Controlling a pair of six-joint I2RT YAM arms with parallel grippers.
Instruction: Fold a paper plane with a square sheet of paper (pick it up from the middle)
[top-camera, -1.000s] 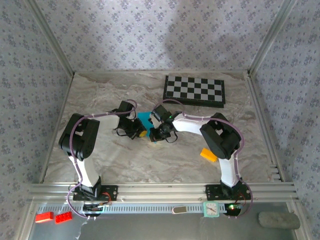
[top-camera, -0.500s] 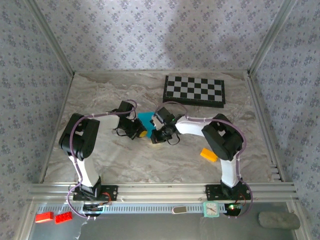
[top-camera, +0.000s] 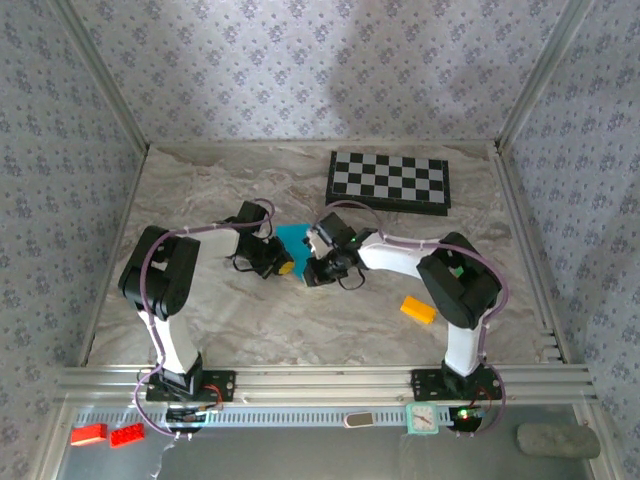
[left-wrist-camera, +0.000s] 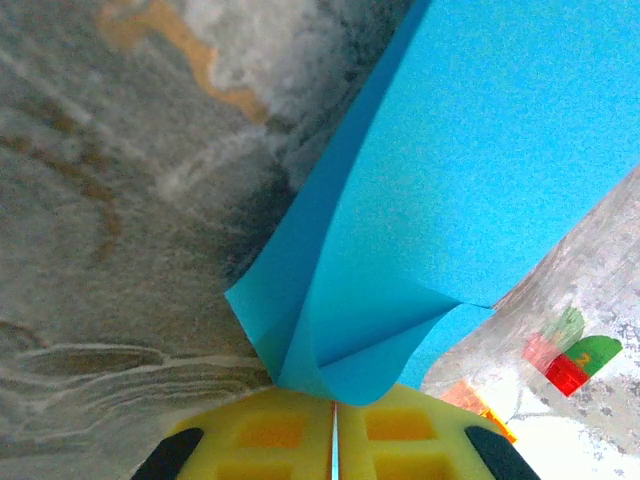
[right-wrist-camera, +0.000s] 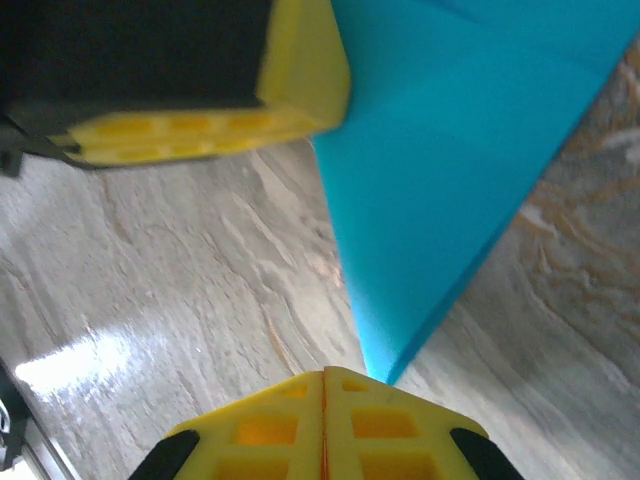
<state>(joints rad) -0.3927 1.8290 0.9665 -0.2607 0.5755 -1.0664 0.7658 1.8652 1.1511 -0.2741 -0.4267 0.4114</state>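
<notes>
Kept left pincer (left-wrist-camera: 335, 440) clamped on the paper (left-wrist-camera: 480, 180) and right pincer shut beside its corner, swung the right elbow (top-camera: 457, 280) outward, probably repositioning for folding.

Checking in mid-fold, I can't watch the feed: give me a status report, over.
Left gripper shut on the fold of the blue paper sheet. Right gripper shut at its pointed corner, not holding it. Nothing blocking; yellow-orange block and chessboard lie apart.
</notes>
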